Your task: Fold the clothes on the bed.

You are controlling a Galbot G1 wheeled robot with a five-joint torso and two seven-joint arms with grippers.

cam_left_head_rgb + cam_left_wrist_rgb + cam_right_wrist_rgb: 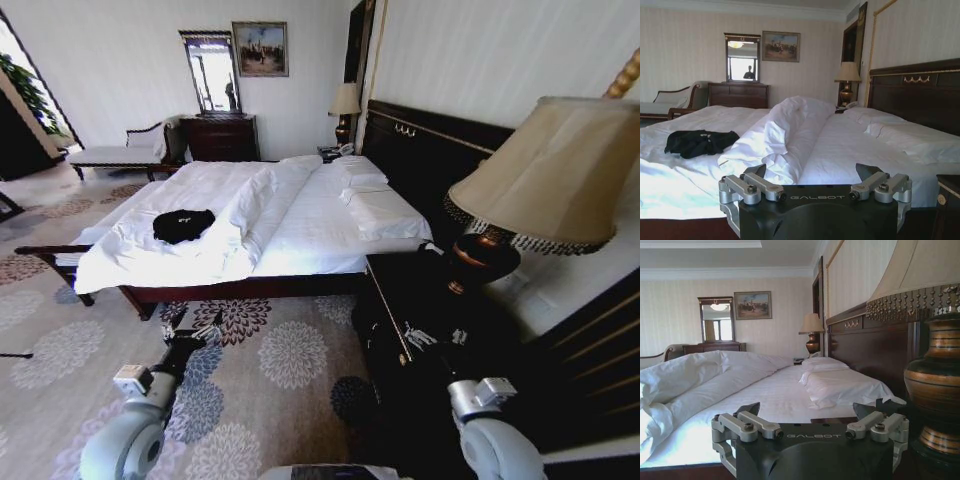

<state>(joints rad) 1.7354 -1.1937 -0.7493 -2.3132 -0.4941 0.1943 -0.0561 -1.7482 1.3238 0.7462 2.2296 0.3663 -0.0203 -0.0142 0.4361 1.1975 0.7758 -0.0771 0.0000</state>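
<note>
The clothes [183,225] are a crumpled black heap on the near left part of the bed [310,230], beside a bunched ridge of white duvet. In the left wrist view the clothes [700,142] lie well beyond my left gripper [812,172], which is open and empty, short of the bed [850,145]. From the head view, the left gripper [195,325] hangs over the carpet in front of the bed's side. My right gripper [810,410] is open and empty, facing the bed [780,395] and pillows; it hovers above the nightstand [435,337].
A dark nightstand [400,300] with a large lamp [545,180] stands close by my right arm. The dark headboard [430,150] runs along the right wall. A dresser [220,137] with a mirror and a pale bench [120,152] stand at the far wall. Patterned carpet [290,355] lies before the bed.
</note>
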